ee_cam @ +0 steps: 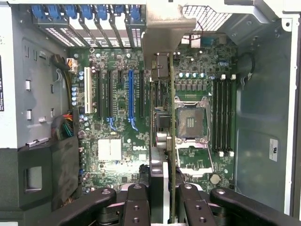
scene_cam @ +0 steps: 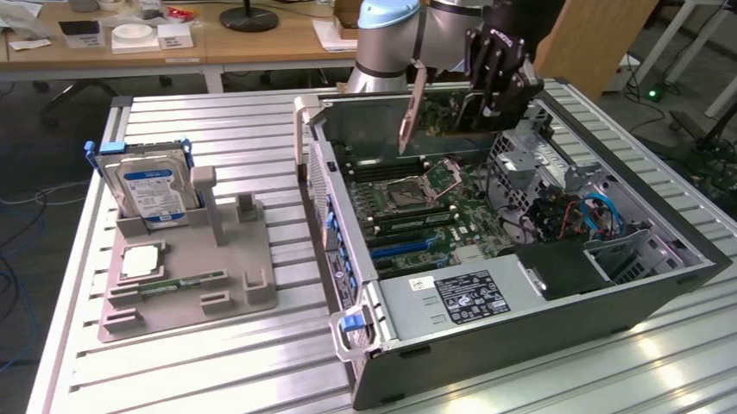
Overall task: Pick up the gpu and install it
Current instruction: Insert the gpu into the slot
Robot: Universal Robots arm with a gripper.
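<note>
Hard drive (scene_cam: 150, 185) stands on the tabletop (scene_cam: 230, 371), well clear of the work. The tool (scene_cam: 498, 103) is partly closed, clamped on the gpu (scene_cam: 441, 108), which hangs on edge above the open case (scene_cam: 519, 345). The card appears offset from the blue slot (ee_cam: 131, 94), though alignment is hard to judge. Risk: an off-line descent jams the connector against the motherboard (ee_cam: 113, 150), or the bracket (ee_cam: 164, 33) fouls the case.

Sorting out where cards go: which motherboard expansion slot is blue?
The long blue slot, with black slots either side of it; the only other non-black one, the white slot, ends the row.
</note>
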